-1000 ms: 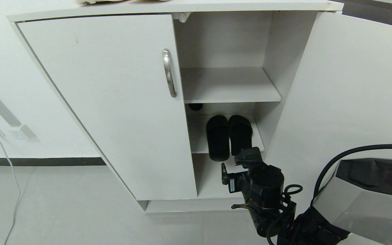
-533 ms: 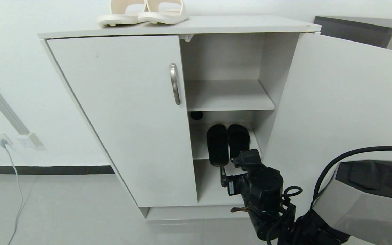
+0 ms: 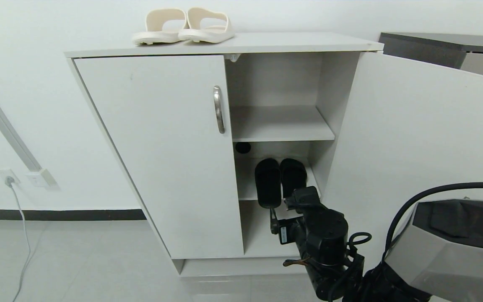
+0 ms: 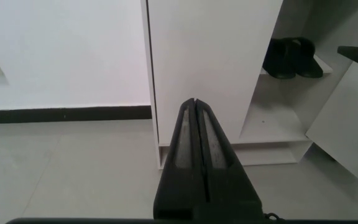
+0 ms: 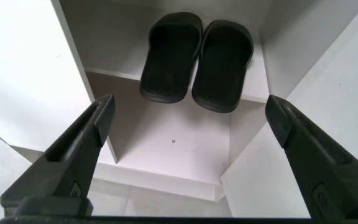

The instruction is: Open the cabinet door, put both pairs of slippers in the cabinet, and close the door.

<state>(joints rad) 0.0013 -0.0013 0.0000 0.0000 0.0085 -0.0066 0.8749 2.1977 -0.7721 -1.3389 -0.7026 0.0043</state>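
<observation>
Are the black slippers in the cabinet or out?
In. The black slippers lie side by side on the middle shelf, behind the open right door. The cream slippers are on the cabinet top.

Setting: domestic entryway or hallway, by appearance. Evidence: white shoe cabinet against bare wall; black slippers on inner shelf, cream slippers on top; grey tiled floor; dark skirting; wall socket with cable plugged in.

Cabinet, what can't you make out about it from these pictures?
Head view:
- Left half of the cabinet: hidden behind the closed left door.
- Dark spot behind the black slippers: too small and shadowed to identify.
- One slipper's heel and part of the bottom shelf: covered by the right end effector.
</observation>
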